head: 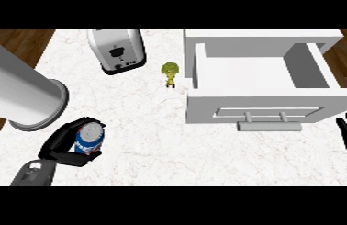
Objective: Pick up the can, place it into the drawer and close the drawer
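Left hand point(62, 148) curls round the can point(89, 138); drawer point(254, 71) open, nothing inside

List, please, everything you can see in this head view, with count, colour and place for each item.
can: one, blue and white with a silver top, lower left of the counter, inside the left hand's curled fingers.
drawer: one, white with a grey bar handle, pulled open at the right; nothing shows inside it.
toaster: one, silver and black, at the far edge, left of centre.
broccoli: one small piece, yellow-green, between the toaster and the drawer.
cylinder: one large, grey-white, at the left edge.
counter: one, white marble, with brown wooden floor at the far corners.
left hand: one, black, on a grey forearm, wrapped round the can.
right hand: one, black, barely showing at the right edge.
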Motion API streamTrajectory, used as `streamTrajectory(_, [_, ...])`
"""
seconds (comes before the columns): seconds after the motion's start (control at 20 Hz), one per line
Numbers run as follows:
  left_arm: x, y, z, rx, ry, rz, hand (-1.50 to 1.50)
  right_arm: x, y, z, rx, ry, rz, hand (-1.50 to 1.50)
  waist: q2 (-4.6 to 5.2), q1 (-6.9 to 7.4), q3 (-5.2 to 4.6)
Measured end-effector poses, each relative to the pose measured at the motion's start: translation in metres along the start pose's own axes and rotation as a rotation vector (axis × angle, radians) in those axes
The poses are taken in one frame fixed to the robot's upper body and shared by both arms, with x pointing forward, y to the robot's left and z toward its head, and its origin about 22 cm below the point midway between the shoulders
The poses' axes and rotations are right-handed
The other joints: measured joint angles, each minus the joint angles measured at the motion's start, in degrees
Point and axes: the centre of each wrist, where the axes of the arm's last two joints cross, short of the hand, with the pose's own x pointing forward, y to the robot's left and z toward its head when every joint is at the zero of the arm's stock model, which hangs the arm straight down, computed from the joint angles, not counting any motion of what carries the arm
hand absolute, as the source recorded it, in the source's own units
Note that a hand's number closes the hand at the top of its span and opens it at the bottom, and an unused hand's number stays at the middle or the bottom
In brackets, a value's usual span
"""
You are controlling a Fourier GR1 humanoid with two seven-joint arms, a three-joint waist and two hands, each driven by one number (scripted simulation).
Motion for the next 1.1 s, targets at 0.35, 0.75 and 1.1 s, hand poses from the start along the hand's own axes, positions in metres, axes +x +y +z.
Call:
streamTrajectory(0.35, [0.011, -0.012, -0.006, -0.056, -0.017, 0.062, 1.5, -0.004, -0.005, 0.001, -0.008, -0.008, 0.0, -1.5, -0.05, 0.2, 0.02])
streamTrajectory(0.75, [0.021, -0.03, -0.034, 0.388, -0.099, 0.135, 1.5, 0.0, -0.007, 0.007, -0.011, -0.012, -0.01, -1.5, -0.09, 0.33, 0.04])
streamTrajectory(1.1, [0.07, -0.057, -0.069, 0.498, -0.149, 0.128, 1.5, -0.004, -0.007, 0.009, -0.017, -0.021, -0.007, -1.5, -0.11, 0.26, 0.04])
